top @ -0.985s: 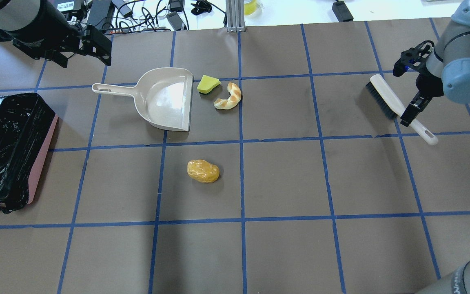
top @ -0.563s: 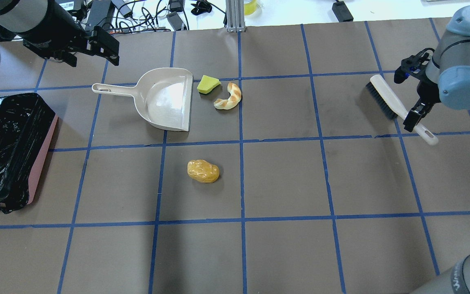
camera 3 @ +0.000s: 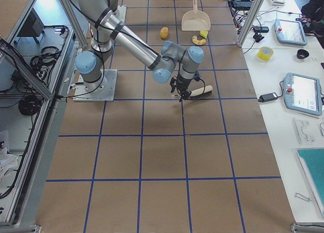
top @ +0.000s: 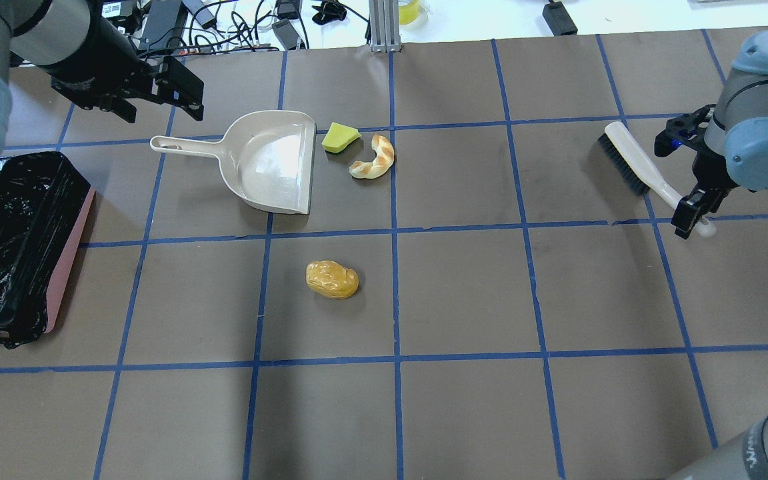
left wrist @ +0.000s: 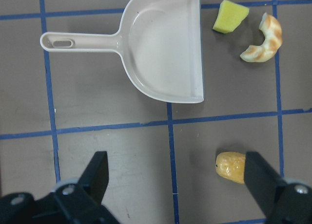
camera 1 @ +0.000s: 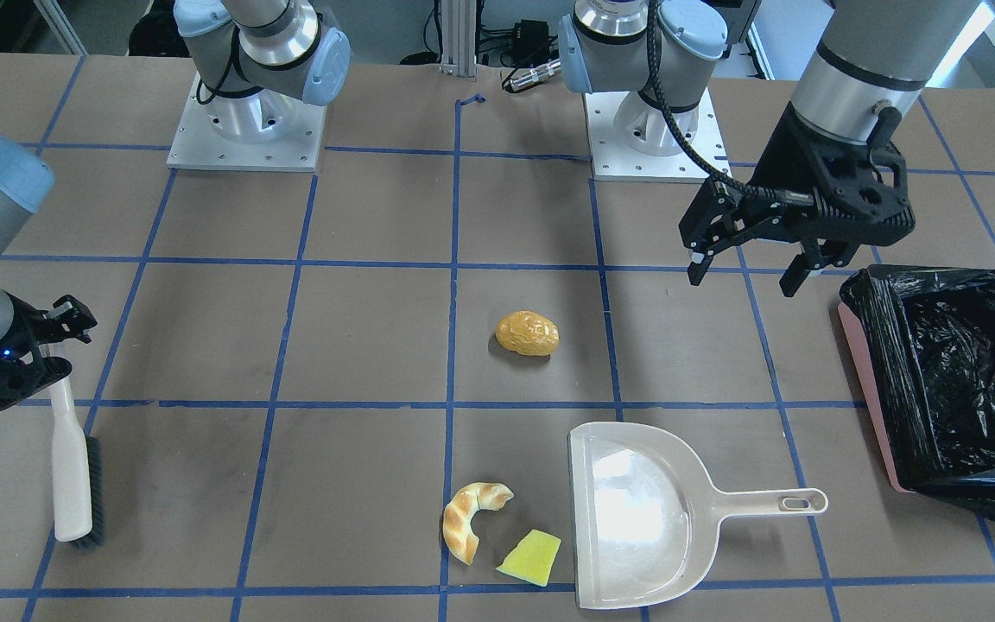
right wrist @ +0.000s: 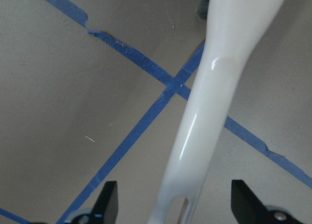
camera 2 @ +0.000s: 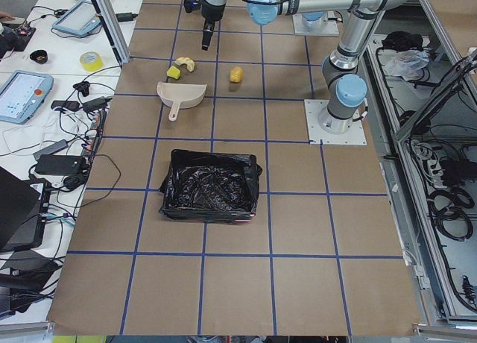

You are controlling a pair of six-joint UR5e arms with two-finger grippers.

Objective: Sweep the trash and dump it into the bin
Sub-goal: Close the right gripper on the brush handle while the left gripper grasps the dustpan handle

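The trash lies on the brown table: a golden bread roll (top: 332,279) (camera 1: 528,333), a tan striped croissant (top: 374,159) (camera 1: 467,518) and a yellow wedge (top: 340,137) (camera 1: 531,557). The croissant and wedge sit just beside the mouth of a beige dustpan (top: 271,163). The bin (top: 67,253), pink with a black bag, stands at the left edge. My left gripper (top: 161,110) (camera 1: 744,272) is open and empty, up above the table near the dustpan's handle. My right gripper (top: 681,183) (right wrist: 178,209) is open, its fingers either side of a white brush's handle (right wrist: 204,121) without touching it.
The brush (top: 631,157) lies flat at the far right, bristles toward the back. Cables and small devices lie on the white bench behind the table. The left wrist view shows the dustpan (left wrist: 161,53), roll (left wrist: 231,166), croissant (left wrist: 263,39) and wedge (left wrist: 230,15) from above.
My left gripper has moved right, toward the dustpan's handle. My right gripper has slid along the brush handle toward its end. The trash, dustpan and brush have not moved.
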